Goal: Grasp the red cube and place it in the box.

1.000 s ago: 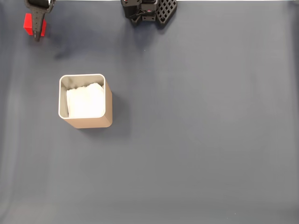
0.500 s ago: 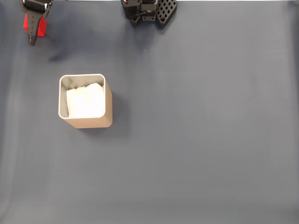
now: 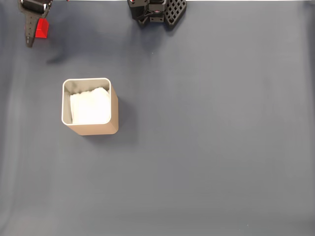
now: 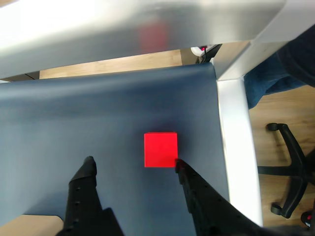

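The red cube lies at the far top-left corner of the dark mat. My gripper hangs just left of it, covering its left side. In the wrist view the red cube sits on the mat just beyond my open gripper; the right fingertip is at the cube's lower right corner and the left fingertip stands well apart from it. Nothing is between the fingers. The tan box with white padding stands upright below the cube, left of centre.
The arm's black base sits at the top edge. The mat's edge and a white table border run close to the cube's right in the wrist view, with a chair base beyond. Open mat spreads right of the box.
In the fixed view my gripper has shifted left, uncovering the cube's right part. Cube and box have not moved.
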`<action>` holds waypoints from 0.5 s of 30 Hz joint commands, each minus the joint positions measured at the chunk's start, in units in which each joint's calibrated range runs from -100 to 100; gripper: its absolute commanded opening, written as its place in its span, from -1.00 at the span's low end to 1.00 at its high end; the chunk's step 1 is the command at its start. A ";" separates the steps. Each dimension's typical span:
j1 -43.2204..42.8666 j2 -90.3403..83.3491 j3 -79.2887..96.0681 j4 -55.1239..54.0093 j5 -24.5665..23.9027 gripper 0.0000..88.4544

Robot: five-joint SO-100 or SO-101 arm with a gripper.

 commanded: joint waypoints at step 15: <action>2.07 3.33 -4.88 -2.28 0.78 -0.12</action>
